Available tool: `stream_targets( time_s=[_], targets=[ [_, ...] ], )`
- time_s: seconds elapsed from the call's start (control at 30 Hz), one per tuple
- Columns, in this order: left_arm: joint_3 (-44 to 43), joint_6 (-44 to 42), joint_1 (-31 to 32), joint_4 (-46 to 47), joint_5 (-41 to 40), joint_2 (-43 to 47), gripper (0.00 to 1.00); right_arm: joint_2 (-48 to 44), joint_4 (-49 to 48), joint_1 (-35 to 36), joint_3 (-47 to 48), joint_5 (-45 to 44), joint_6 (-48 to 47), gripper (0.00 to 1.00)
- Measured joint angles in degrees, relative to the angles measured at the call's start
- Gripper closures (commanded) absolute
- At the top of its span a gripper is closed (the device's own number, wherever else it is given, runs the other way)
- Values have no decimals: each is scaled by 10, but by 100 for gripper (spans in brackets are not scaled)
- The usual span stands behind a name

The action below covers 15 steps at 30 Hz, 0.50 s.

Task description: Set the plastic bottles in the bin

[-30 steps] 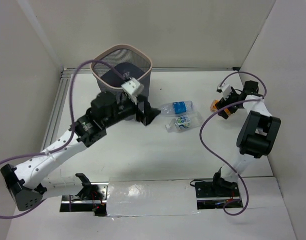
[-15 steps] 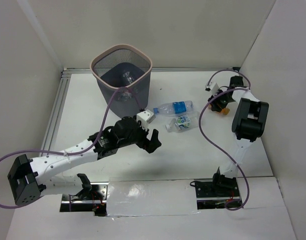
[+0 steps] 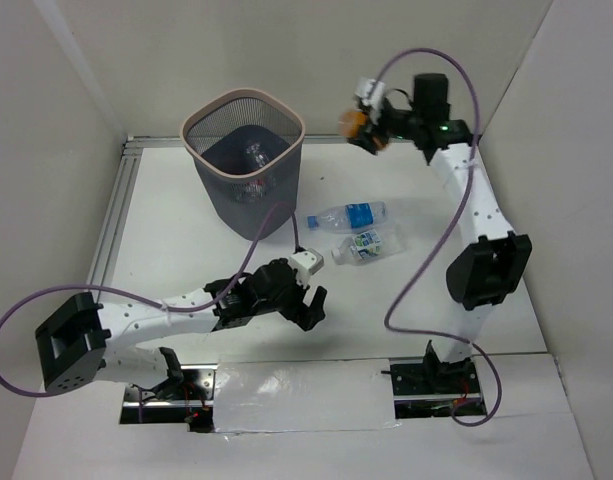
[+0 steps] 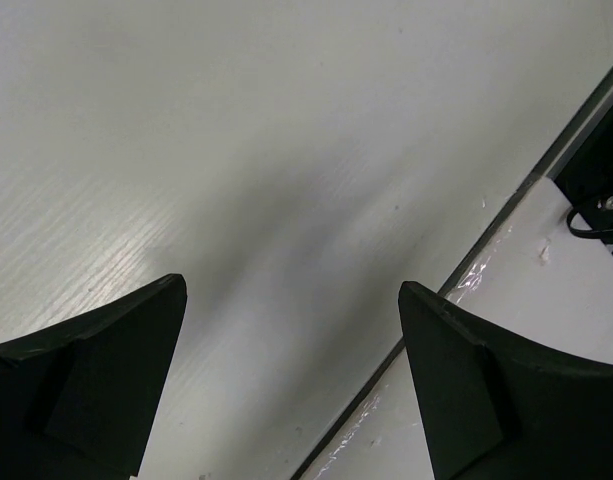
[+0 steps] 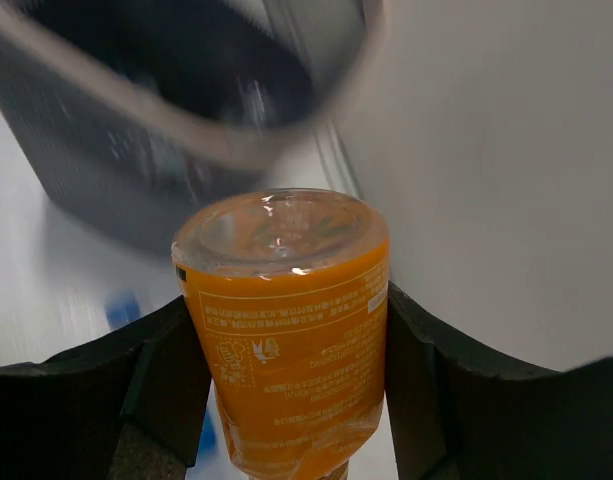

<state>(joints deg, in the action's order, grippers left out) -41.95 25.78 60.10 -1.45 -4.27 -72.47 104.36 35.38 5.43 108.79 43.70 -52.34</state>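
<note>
- White tabletop [image 3: 186, 240] carries two plastic bottles [image 3: 348, 215] lying side by side at frame centre, one blue-labelled, one green-and-white.
- Another clear bottle [image 3: 254, 152] shows inside the bin [image 3: 218, 190], upper left of centre.
- Right gripper [image 3: 369, 128], raised to the bin's right, is clamped on an orange-labelled bottle [image 5: 286, 320].
- Left gripper [image 3: 308, 300] hangs low over bare table at lower centre, jaws wide apart.
</note>
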Motion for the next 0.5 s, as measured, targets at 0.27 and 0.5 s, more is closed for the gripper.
stream_targets(
  time_s=[0.27, 0.5],
  targets=[
    [5, -3, 11, 23, 1, -36, 0, 76, -200, 240, 249, 2, 249, 77],
    [16, -6, 17, 42, 0, -31, 0, 193, -225, 253, 309, -33, 364, 34]
  ],
)
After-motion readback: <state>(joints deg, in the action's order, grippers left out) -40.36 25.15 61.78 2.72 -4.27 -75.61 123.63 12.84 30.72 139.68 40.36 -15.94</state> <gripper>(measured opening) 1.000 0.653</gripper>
